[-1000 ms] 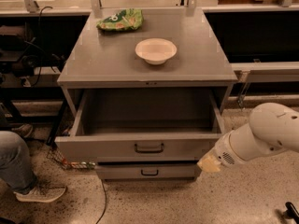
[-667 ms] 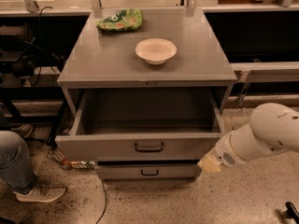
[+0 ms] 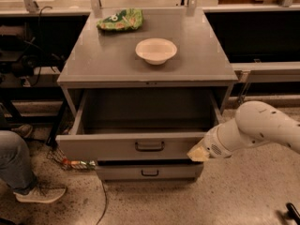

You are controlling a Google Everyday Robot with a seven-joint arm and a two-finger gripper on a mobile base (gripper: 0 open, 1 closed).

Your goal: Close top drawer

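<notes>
The top drawer point(image 3: 117, 146) of the grey metal cabinet is pulled far out, showing an empty boxy tray. Its flat front panel carries a small dark pull handle point(image 3: 150, 146). My gripper point(image 3: 198, 153) comes in from the right on a white arm point(image 3: 262, 128); its yellowish tip sits against the right end of the drawer's front panel. A shorter drawer front point(image 3: 150, 171) with a like handle sits shut below.
On the cabinet top point(image 3: 108, 60) stand a white bowl point(image 3: 156, 50) and a green chip bag point(image 3: 120, 20). A person's leg and shoe point(image 3: 23, 179) are at the lower left. Cables and dark shelving are at the left; speckled floor lies in front.
</notes>
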